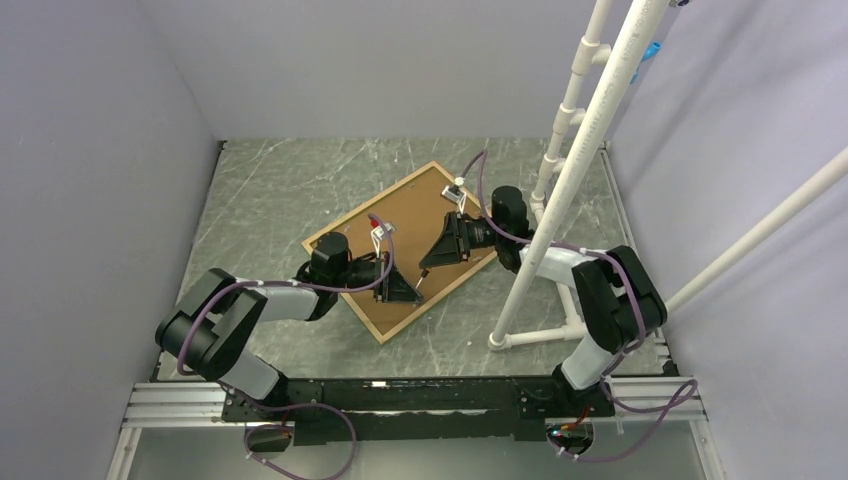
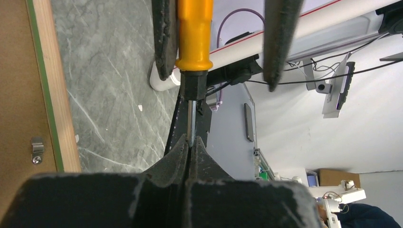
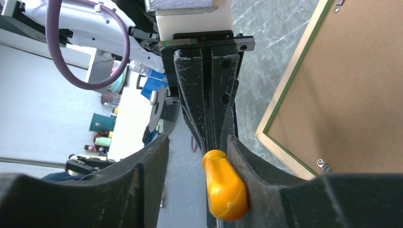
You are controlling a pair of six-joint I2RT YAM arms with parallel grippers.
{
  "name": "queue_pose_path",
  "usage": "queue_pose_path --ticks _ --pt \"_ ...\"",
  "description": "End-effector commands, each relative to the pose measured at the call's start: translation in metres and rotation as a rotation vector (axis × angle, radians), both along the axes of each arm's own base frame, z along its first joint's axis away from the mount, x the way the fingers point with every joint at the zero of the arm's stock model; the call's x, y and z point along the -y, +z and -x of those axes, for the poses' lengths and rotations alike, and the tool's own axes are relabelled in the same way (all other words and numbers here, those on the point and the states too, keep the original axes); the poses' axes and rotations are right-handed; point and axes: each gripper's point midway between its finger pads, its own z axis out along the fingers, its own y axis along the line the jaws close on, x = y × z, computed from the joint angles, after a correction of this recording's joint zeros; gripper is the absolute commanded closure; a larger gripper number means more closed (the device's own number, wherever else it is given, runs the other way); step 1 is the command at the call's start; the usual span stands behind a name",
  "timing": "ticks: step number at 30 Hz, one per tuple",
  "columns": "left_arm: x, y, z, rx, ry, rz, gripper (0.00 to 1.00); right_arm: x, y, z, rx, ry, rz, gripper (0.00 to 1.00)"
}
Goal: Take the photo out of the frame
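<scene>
Arms meet over the frame (image 2: 52,71): left gripper (image 2: 190,142) clamps the screwdriver (image 2: 195,33) shaft, right gripper (image 3: 198,140) spread around its handle.

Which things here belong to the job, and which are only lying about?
For the job: frame, lying face down; brown backing board; metal clip; orange-handled screwdriver, held at the shaft by the left gripper, handle inside the open right gripper.
Only lying about: white pipe stand.

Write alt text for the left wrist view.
The left gripper, jaws shut, holds an orange-handled screwdriver by its metal shaft, its handle between the open jaws of the right gripper. At left, the frame and its brown backing board lie on the grey table.
</scene>
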Motion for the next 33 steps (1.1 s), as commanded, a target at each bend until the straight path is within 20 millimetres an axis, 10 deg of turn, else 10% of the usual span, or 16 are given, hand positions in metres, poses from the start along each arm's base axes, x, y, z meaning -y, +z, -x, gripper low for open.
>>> queue_pose_path --ticks 1,7,14,18,24,33 --pt "0.002 0.013 0.002 0.053 -0.034 0.033 1.00 -0.002 0.014 0.009 0.044 0.069 -0.087 0.55" --pt "0.002 0.017 0.000 0.060 -0.028 0.032 1.00 -0.003 0.016 0.014 0.042 0.089 -0.127 0.55" --pt "0.002 0.017 -0.002 0.055 -0.017 0.026 1.00 -0.010 -0.022 0.007 0.092 0.014 0.075 1.00" --pt "0.000 0.011 -0.010 0.032 0.043 -0.005 0.98 -0.008 -0.030 -0.004 0.109 -0.048 0.153 1.00" --pt "-0.038 -0.025 -0.034 -0.024 0.347 -0.249 0.45 0.020 -0.048 -0.077 0.132 -0.423 0.370 1.00" --pt "-0.104 -0.064 -0.034 -0.023 0.627 -0.578 0.43 0.113 -0.047 -0.195 0.246 -0.931 0.657 1.00"
